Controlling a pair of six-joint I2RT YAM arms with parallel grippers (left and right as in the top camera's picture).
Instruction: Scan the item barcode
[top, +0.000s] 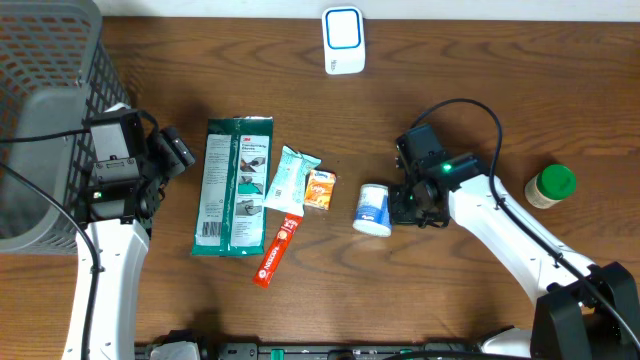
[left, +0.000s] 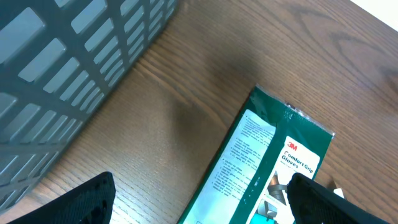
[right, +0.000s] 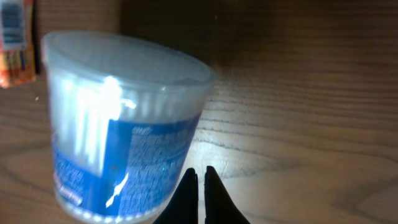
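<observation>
Blue-label tub (right: 118, 130), edge nr right claw (right: 201, 174) (shut)

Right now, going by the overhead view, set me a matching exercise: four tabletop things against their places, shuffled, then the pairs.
Things
1. flat green glove packet
2. clear plastic cotton-swab tub with blue label
3. green-lidded beige jar
4. white boxy scanner with blue face

Places
A. top centre of the overhead view
B. just ahead of the right gripper, jaws shut
C. alone, far right
D. nearest the grey mesh basket

Pairs: 1-D, 2-B, 3-C, 4-A
</observation>
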